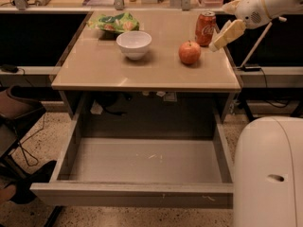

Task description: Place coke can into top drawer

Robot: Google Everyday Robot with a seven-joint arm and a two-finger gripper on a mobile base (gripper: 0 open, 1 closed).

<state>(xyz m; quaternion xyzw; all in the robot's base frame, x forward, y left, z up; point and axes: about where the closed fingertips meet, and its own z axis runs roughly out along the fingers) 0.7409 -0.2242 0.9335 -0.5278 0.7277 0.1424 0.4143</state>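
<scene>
I'm looking down over the worktop (pixel 142 72), and the coke can (pixel 205 28) is standing upright near its far right corner, well apart from the drawer below. The end effector (pixel 220 39) is hanging just to the right of the can, angling down toward it from the white arm (pixel 270 4) that's reaching in from the upper right. It's sitting very close to the can's side, and I can't tell whether the two are touching. The end effector is fully open.

A red apple (pixel 189 52) is sitting just in front of the can and a little to its left, near it but apart. Further left, a white bowl (pixel 134 42) is resting on the worktop, and behind it a green bag (pixel 113 22) is lying by the far edge.

Under the worktop, the top drawer (pixel 132 194) is standing pulled out toward me, its grey floor showing a few pale scuffs. The robot's white body (pixel 267 174) is filling the lower right corner, right beside the drawer's right end.
</scene>
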